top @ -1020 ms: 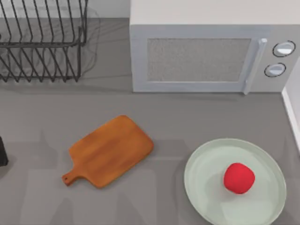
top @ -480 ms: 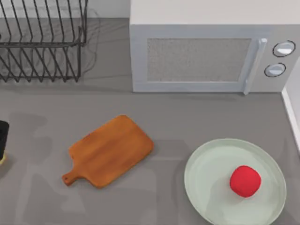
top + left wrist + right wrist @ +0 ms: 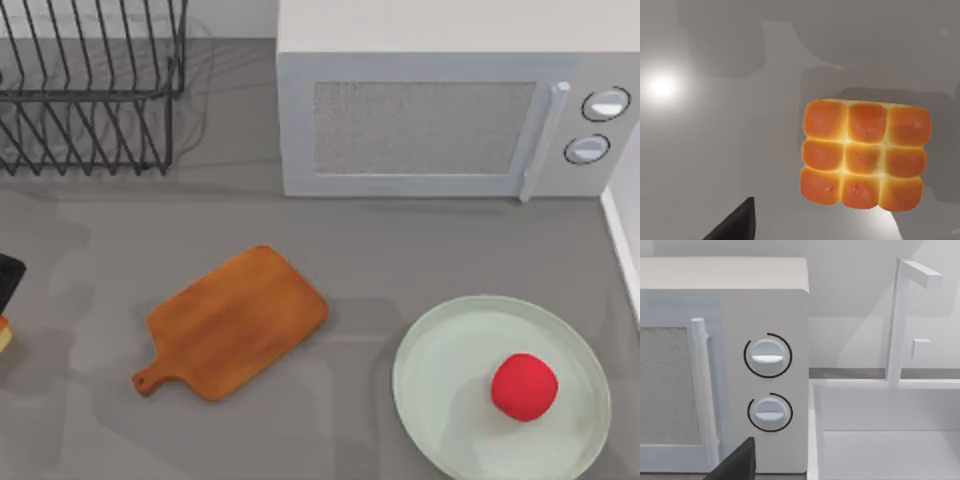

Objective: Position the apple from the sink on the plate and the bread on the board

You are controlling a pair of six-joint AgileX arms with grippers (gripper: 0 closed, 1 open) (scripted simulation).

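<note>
The red apple point(image 3: 524, 386) lies on the pale green plate point(image 3: 440, 350) at the front right, right of its middle. The orange-brown board point(image 3: 235, 322) lies bare at the table's centre left, handle toward the front left. A sliver of the bread point(image 3: 3, 334) shows at the far left edge. In the left wrist view the bread point(image 3: 865, 154) lies flat on the grey counter, its scored golden top facing the camera. My left gripper point(image 3: 8, 276) hangs at the far left edge, just behind the bread. A dark part of my right gripper point(image 3: 735, 462) faces the microwave's dials.
A white microwave point(image 3: 420, 130) stands at the back, its knobs point(image 3: 767, 356) close in the right wrist view. A black wire dish rack point(image 3: 90, 90) sits at the back left. The white sink point(image 3: 880, 440) with its faucet point(image 3: 897, 320) lies at the right edge.
The apple has rolled slightly right and toward the front on the plate. My left gripper has shifted toward the back along the left edge, uncovering a sliver of bread.
</note>
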